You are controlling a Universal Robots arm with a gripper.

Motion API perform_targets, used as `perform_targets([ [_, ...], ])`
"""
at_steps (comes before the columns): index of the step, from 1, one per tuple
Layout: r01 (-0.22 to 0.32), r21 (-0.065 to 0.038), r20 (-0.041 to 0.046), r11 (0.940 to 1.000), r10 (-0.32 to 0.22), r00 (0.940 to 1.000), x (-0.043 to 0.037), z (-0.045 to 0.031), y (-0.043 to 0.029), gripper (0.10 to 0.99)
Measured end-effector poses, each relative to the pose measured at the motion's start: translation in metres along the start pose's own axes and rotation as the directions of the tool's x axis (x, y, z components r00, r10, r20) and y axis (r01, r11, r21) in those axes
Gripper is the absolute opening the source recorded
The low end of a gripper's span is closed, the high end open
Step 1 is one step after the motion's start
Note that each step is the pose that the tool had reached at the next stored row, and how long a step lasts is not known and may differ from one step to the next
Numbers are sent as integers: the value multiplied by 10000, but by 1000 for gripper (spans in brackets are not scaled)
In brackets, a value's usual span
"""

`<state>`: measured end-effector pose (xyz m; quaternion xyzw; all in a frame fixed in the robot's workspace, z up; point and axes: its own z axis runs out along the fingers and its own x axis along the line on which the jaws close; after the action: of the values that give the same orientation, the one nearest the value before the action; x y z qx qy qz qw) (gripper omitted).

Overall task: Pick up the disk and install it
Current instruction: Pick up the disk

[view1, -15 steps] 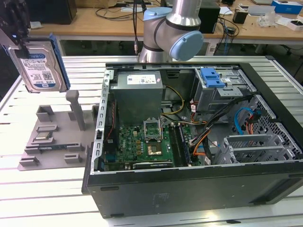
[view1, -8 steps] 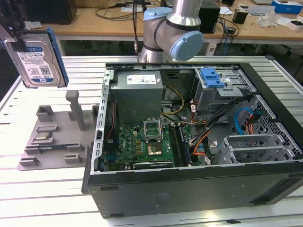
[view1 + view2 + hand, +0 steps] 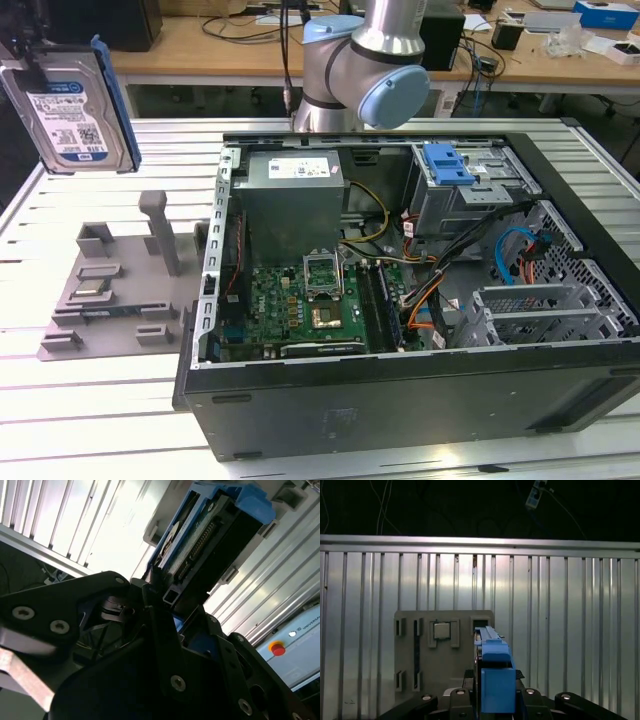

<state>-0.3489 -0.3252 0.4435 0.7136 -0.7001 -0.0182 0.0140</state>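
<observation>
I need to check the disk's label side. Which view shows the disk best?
The exterior view: the disk hangs lifted at that view's left, label face visible. The second wrist view shows its connector edge; the first wrist view, its blue bracket end-on.

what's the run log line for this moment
gripper: shut on disk | disk: held above grey fixture tray | computer case: open, disk not yet installed

A broad table [image 3: 100, 420] of ribbed aluminium slats carries everything here, its surface pale and glaring under the light. On its left part lies a flat grey fixture plate [image 3: 110, 300] with raised holders and one upright post. Just beside the plate, to the right, an open computer case [image 3: 400, 410] rests on its side, close to the near edge.
</observation>
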Motion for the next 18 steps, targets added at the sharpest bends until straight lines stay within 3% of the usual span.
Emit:
perform_targets([
  [2,0,0,0,10000,0,10000,-1,-85,4,369],
  [18,0,-1,0,10000,0,10000,-7,-456,21,369],
])
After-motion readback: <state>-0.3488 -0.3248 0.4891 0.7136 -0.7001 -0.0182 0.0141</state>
